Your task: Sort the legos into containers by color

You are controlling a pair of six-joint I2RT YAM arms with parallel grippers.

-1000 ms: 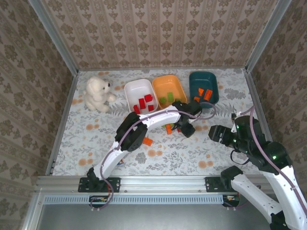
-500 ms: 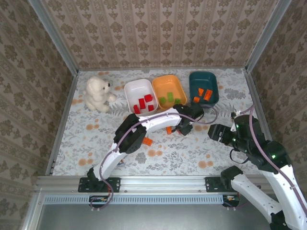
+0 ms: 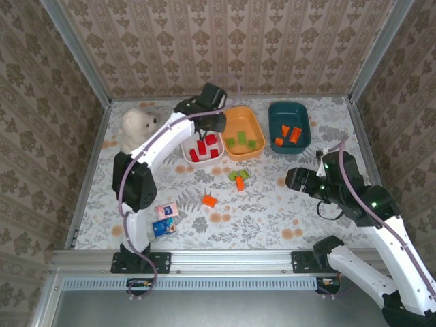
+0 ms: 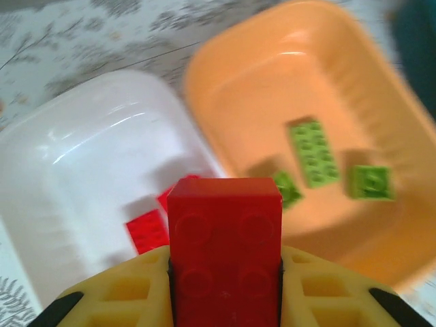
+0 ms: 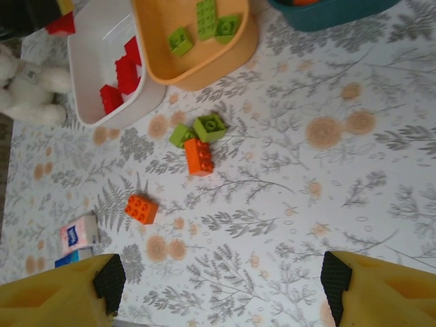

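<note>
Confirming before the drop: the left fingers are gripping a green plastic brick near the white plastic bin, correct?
Not green. The left wrist view shows the left fingers gripping a red plastic brick near the white plastic bin.

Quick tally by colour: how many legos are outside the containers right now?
green legos: 2, on the table
orange legos: 2, on the table
red lego: 1, held in the left end effector
Total: 5
</note>
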